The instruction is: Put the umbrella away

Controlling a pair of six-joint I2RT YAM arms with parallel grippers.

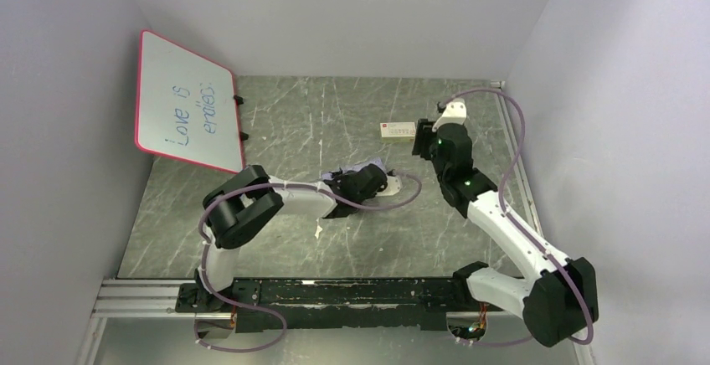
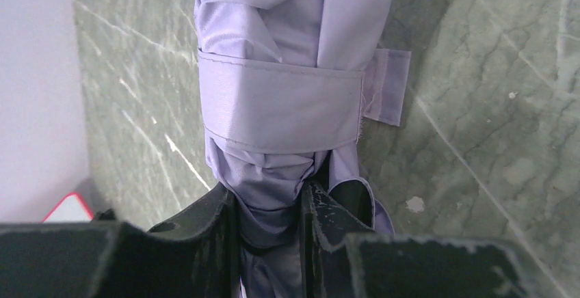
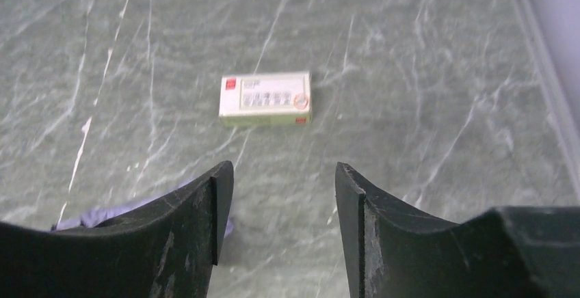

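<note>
- Left gripper (image 2: 270, 206) clamps the folded umbrella (image 2: 280, 100), its strap wrapped round.
- Right gripper (image 3: 284, 175) hangs open and empty above the table (image 3: 444, 72), near a small box (image 3: 265, 98).

- A red-framed whiteboard (image 1: 186, 101) is standing tilted by the left wall, showing blue handwriting that begins "Love is"
- A small white box (image 1: 397, 130) with a red mark is lying flat on the grey-green marbled table (image 1: 285, 114), toward the far right
- A pale scrap (image 1: 318, 232) is lying nearer the front
</note>
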